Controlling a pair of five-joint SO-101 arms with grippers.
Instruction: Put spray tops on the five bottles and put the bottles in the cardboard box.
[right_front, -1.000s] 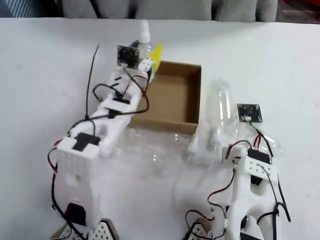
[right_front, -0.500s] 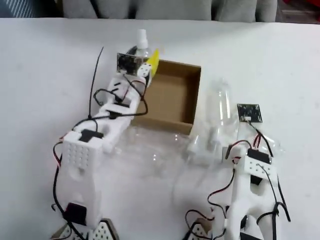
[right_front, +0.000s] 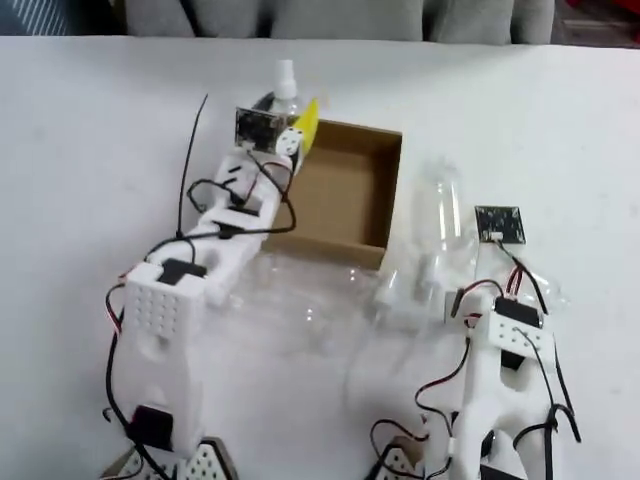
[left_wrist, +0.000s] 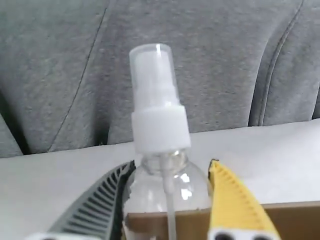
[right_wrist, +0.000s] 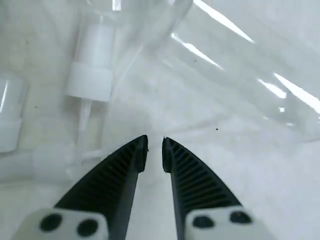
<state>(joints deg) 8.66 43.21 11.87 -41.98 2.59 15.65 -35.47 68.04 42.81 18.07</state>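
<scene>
A clear bottle (left_wrist: 165, 192) with a white spray top (left_wrist: 157, 100) stands upright between the grey and yellow fingers of my left gripper (left_wrist: 170, 167), which is shut on it. In the high view this bottle (right_front: 287, 90) is just beyond the far left corner of the open cardboard box (right_front: 345, 190). My right gripper (right_wrist: 154, 142) hangs low over the table with its jaws slightly open and nothing between them. A loose spray top (right_wrist: 92, 70) and clear bottles (right_wrist: 240, 55) lie just beyond it. Another clear bottle (right_front: 440, 215) lies right of the box.
More clear bottles and spray tops (right_front: 400, 290) lie in a heap in front of the box, between the two arms. The box's far rim sits under the held bottle. A grey sofa (left_wrist: 225, 60) runs behind the table's far edge.
My left arm has drawn the held bottle slightly back and lower beside the box's corner. The right arm has not moved.
</scene>
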